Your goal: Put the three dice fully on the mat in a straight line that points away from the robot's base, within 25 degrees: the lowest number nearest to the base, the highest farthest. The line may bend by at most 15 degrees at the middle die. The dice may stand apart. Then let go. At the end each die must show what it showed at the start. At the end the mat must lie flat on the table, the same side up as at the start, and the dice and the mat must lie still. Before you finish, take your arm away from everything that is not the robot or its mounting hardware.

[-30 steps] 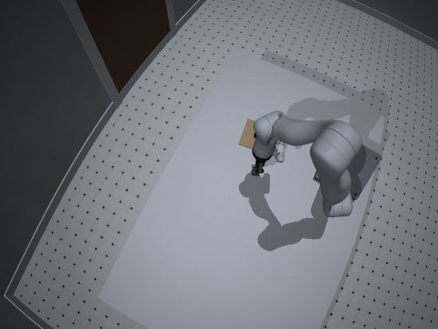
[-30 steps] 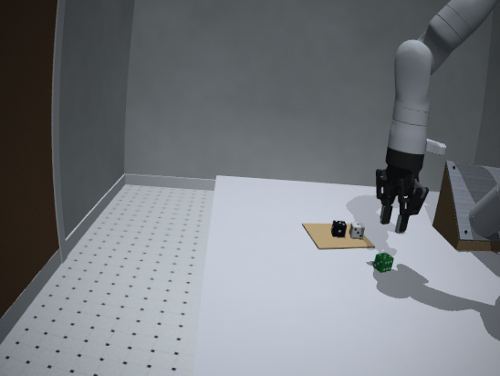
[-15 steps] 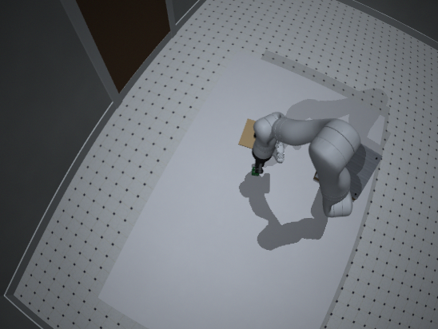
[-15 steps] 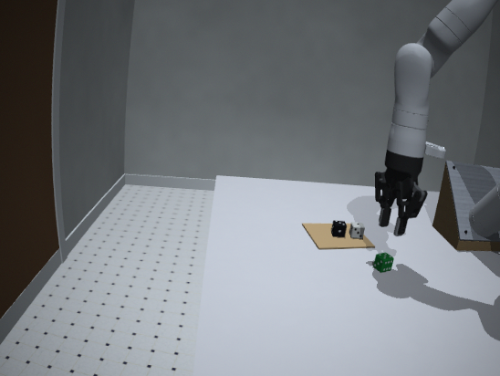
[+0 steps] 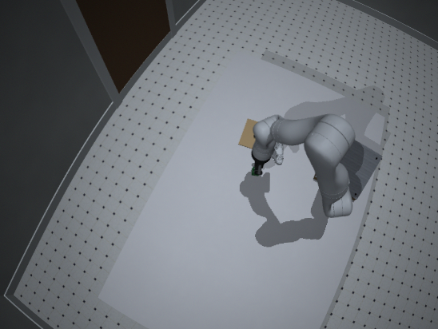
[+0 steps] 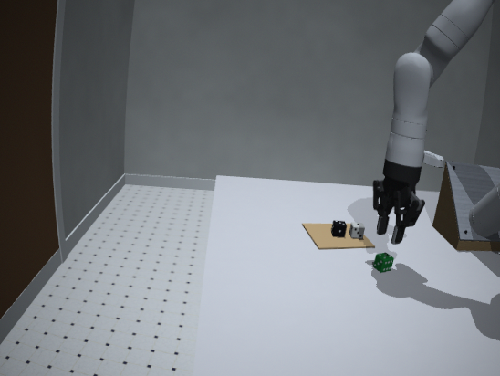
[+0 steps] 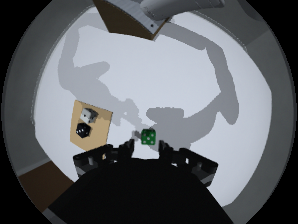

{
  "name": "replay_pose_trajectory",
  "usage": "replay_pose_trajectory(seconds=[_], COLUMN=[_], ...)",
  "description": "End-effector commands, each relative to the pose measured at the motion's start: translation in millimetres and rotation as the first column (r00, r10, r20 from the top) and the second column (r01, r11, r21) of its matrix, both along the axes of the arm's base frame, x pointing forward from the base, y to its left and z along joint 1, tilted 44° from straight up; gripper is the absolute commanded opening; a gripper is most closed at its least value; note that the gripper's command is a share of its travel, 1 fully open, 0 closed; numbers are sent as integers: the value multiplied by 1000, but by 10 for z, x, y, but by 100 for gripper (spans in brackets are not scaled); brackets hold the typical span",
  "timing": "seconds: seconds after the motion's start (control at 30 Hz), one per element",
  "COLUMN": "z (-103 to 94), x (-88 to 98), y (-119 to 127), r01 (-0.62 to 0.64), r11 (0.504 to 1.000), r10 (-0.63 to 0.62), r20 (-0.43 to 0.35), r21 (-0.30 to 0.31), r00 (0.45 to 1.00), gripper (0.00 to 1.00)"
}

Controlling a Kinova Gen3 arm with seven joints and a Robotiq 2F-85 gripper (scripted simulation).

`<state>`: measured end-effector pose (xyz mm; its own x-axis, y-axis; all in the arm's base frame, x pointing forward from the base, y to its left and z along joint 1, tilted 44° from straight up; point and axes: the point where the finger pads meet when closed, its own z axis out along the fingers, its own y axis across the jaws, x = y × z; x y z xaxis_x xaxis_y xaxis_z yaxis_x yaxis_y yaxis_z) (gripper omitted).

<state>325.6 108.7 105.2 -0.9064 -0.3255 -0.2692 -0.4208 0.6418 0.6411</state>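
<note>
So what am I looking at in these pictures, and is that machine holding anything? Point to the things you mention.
The machine is a single jointed robot arm (image 5: 329, 136) (image 6: 411, 87), fixed to a slanted mount (image 5: 369, 160) (image 6: 472, 175) (image 7: 131, 19). At its far end is a black gripper (image 5: 257, 172) (image 6: 390, 235) (image 7: 146, 144) with two fingers, which works like a simple hand.

One picture looks down from above. Another looks across the white table (image 5: 192, 239) (image 6: 274, 310) (image 7: 150, 65) from the side. The round-edged one comes from the wrist, looking past the fingers.

On the table lies a tan mat (image 5: 246, 136) (image 6: 319, 239) (image 7: 99, 131) with a black die (image 6: 338, 228) (image 7: 83, 130) and a white die (image 6: 357, 231) (image 7: 89, 115) on it. A green die (image 5: 253, 172) (image 6: 383, 262) (image 7: 148, 136) sits off the mat.

Nothing is held: the fingers are apart, above the green die.

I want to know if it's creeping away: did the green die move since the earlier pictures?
No, the green die lies in the same spot beside the tan mat.
</note>
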Motion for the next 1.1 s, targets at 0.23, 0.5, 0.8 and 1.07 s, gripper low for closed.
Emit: replay_pose_trajectory(seconds=[0.23,0.5,0.8,1.07], z=[-87,-152,-179,-184], x=[-26,-29,-30,-31], y=[108,172,200,204], r01=[-7,-7,-7,-7], r11=[1000,1000,1000,1000], r10=[7,7,7,7], r20=[-5,-5,-5,-5], r21=[5,5,5,5], r00=[1000,1000,1000,1000], gripper=[46,46,46,46])
